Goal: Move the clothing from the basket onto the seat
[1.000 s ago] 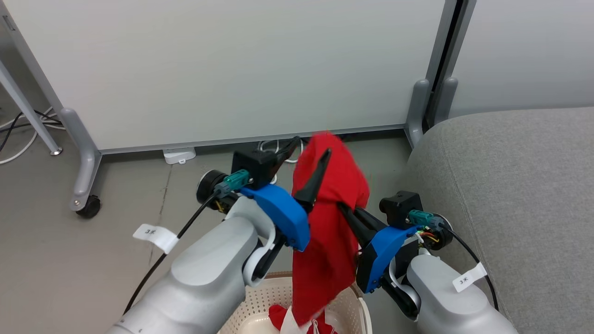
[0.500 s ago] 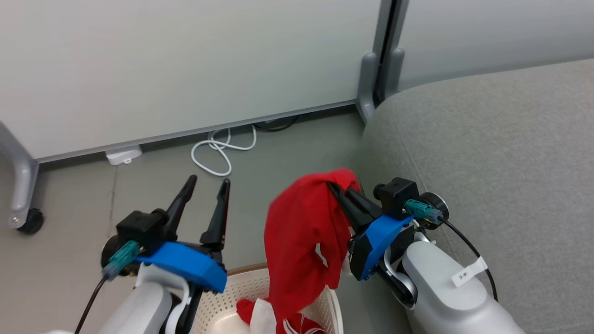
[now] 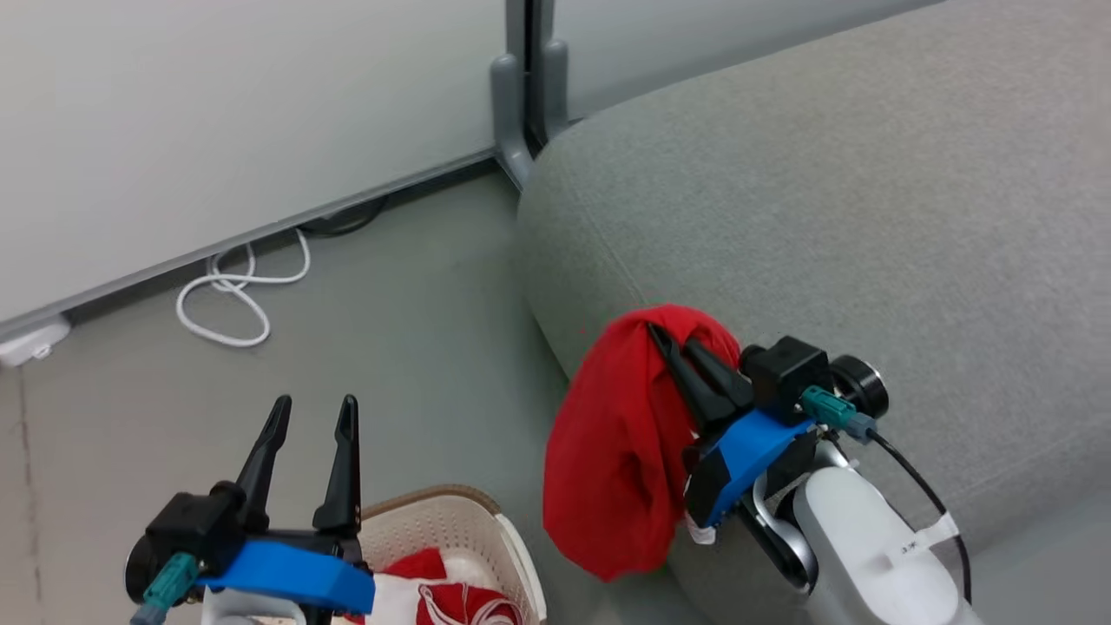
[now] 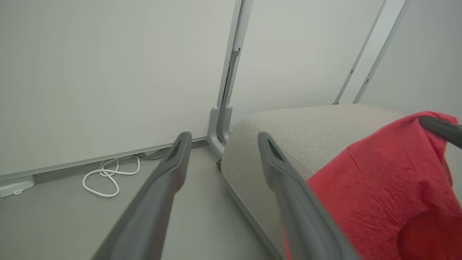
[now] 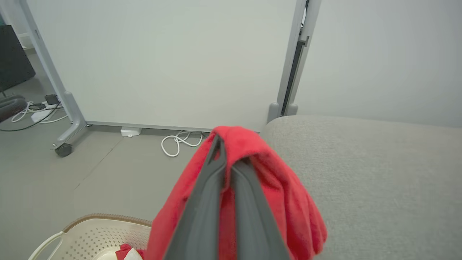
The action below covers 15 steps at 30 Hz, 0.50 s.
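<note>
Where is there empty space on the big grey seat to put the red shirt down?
Nearly all the grey seat is bare, from its rounded edge by the floor rightward. It is crowded at the near edge, where the red garment hangs from the shut right jaws, and in the basket, which holds more clothing.
</note>
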Tool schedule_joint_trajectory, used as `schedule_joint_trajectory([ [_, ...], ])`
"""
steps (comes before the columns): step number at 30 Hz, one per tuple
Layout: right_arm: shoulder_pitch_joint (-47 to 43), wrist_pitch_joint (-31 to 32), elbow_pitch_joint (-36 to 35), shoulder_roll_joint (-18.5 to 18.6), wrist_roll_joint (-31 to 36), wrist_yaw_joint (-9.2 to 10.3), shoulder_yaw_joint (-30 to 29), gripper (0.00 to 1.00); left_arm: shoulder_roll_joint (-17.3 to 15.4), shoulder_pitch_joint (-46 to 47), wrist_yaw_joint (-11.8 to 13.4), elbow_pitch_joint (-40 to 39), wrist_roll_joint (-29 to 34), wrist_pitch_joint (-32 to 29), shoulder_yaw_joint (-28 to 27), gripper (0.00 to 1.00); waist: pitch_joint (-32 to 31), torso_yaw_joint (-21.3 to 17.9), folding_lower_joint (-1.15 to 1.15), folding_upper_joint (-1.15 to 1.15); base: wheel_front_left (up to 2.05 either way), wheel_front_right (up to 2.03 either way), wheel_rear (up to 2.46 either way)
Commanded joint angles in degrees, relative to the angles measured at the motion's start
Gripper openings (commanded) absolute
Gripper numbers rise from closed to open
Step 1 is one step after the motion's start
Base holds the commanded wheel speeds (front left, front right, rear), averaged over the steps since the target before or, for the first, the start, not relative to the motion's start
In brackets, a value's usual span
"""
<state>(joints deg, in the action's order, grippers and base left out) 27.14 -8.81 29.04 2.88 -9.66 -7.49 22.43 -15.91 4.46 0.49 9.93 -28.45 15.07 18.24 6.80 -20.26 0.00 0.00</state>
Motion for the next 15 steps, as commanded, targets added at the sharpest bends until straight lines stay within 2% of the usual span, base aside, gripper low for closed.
schedule_joint_trajectory([
  [1, -1.9, 0.9, -2.1, 0.1, 0.6, -0.01, -0.9, 0.00, 0.5, -0.5, -0.3, 0.1, 0.8, 0.1, -0.6, 1.00, -0.5, -1.8, 0.00, 0.00, 0.00, 0.00, 0.00],
  [8, -8.6, 5.1, -12.4, 0.0, 1.7, -0.01, -5.8, 0.00, 2.3, -0.8, -2.1, 1.2, 3.1, 0.1, -2.3, 1.00, 0.4, -6.5, 0.00, 0.00, 0.00, 0.00, 0.00],
  [15, -11.0, 7.1, -16.9, 0.0, 2.1, -0.01, -7.9, 0.00, 3.0, 0.3, -3.9, 2.0, 4.9, 0.1, -3.2, 1.00, 1.6, -7.7, 0.00, 0.00, 0.00, 0.00, 0.00],
])
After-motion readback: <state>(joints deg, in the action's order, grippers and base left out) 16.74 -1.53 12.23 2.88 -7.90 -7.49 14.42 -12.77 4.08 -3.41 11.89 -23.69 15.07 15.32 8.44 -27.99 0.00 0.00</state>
